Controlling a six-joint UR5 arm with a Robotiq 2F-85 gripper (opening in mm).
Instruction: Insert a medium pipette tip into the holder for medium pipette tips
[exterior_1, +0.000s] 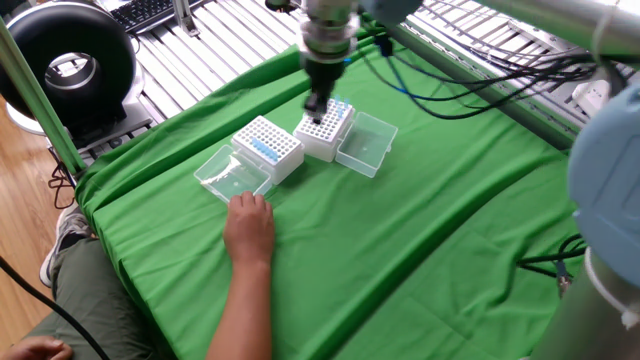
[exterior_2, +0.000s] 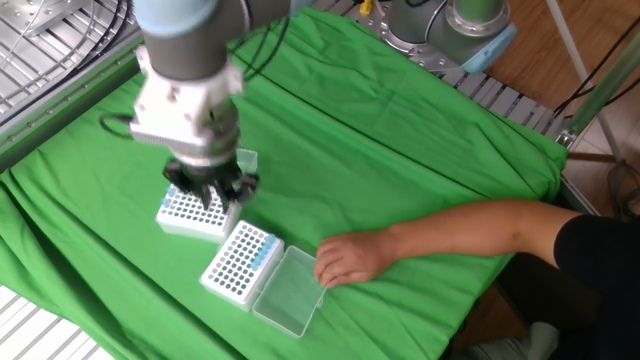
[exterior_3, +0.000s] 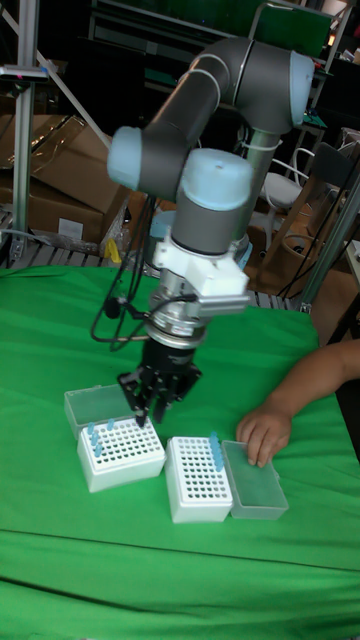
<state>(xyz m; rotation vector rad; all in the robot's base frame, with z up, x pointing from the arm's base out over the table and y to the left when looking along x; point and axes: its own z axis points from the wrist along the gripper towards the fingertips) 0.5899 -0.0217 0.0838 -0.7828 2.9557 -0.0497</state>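
Note:
Two white tip racks stand side by side on the green cloth. My gripper hangs just above the far rack, which has a few blue tips along one edge. The same gripper is over the left rack in the tall fixed view. Its fingers are partly open, with no pipette tip that I can make out between them. The near rack also carries a row of blue tips. In the other fixed view the gripper is above the rack.
Each rack has a clear plastic lid lying open beside it. A person's hand rests on the cloth against the near lid, with the forearm reaching in from the table's front edge. Cables hang behind the arm.

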